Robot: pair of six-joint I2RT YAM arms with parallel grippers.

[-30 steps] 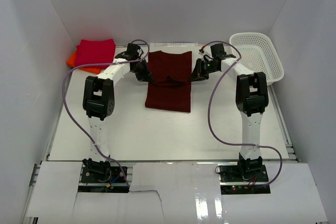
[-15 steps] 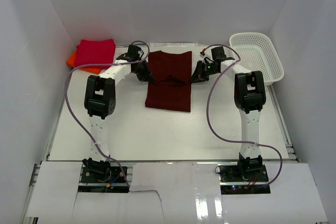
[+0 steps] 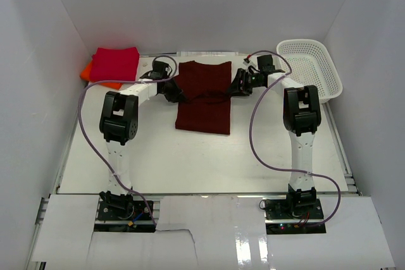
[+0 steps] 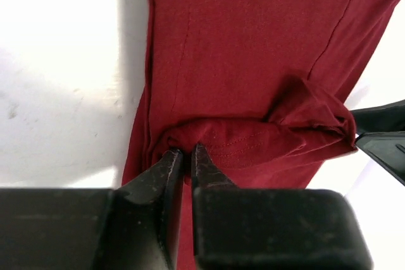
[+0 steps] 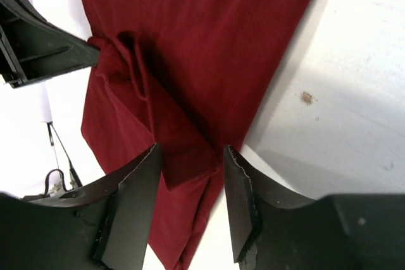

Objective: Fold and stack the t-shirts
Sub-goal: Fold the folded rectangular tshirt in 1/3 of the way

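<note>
The dark maroon t-shirt (image 3: 204,107) lies as a long folded strip in the middle of the table, with a bunched fold across it (image 4: 278,134). At its left edge my left gripper (image 3: 176,92) (image 4: 188,151) has its tips barely parted, right against the rolled hem. My right gripper (image 3: 236,86) (image 5: 192,153) is open at the right edge, its jaws astride the folded flap (image 5: 183,137) without pinching it. A crimson-red t-shirt (image 3: 115,62) lies folded on an orange t-shirt (image 3: 85,73) at the far left.
A white mesh basket (image 3: 311,67) stands at the far right corner, close behind the right arm. White walls close in the table on three sides. Purple cables loop beside both arms.
Both grippers have sunk slightly toward the table at the shirt's edges. Their jaws, shut on the cloth before, have parted, the right widely and the left only a little.
</note>
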